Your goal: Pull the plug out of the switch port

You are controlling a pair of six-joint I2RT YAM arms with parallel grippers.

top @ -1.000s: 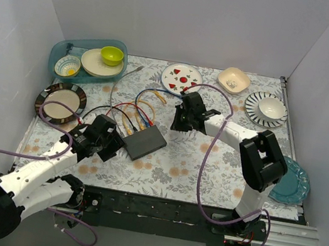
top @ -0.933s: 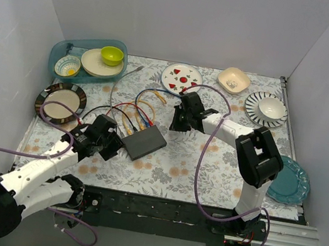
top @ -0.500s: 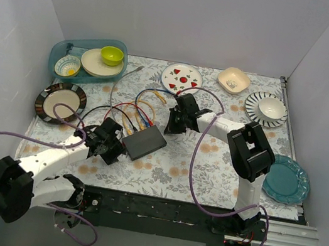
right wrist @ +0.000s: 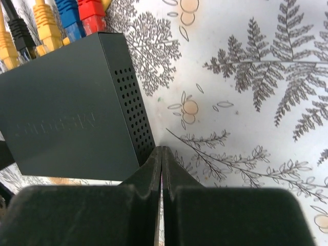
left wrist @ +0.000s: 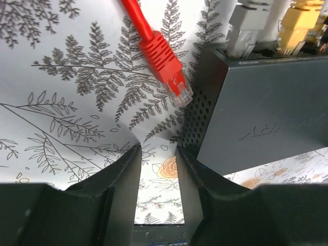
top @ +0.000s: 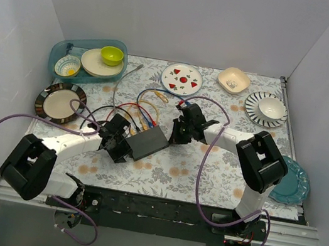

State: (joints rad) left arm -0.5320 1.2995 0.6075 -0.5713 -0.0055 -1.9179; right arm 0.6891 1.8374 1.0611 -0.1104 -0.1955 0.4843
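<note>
The switch (top: 146, 141), a flat dark grey box, lies on the floral cloth with coloured cables in its far edge. My left gripper (top: 118, 142) sits low at its left end, open and empty (left wrist: 158, 154); its right finger (left wrist: 192, 174) is against the switch's perforated side (left wrist: 200, 123). A loose red plug (left wrist: 166, 66) lies on the cloth beside that end. A grey plug (left wrist: 246, 28) and a yellow plug (left wrist: 300, 23) sit in ports. My right gripper (top: 179, 132) is shut and empty (right wrist: 162, 151) at the switch's right end (right wrist: 66, 118), where red (right wrist: 91, 13), blue (right wrist: 69, 20) and yellow (right wrist: 47, 25) plugs show.
A striped plate (top: 61, 102) lies left of the switch. A blue tray (top: 58, 56) with dishes stands at the back left. A patterned plate (top: 182, 78), a cream bowl (top: 234, 80), a striped plate with a bowl (top: 267, 109) and a teal plate (top: 291, 183) lie behind and right.
My left gripper has moved right and forward up to the switch's left end. My right gripper has moved nearer and lower to the switch's right end.
</note>
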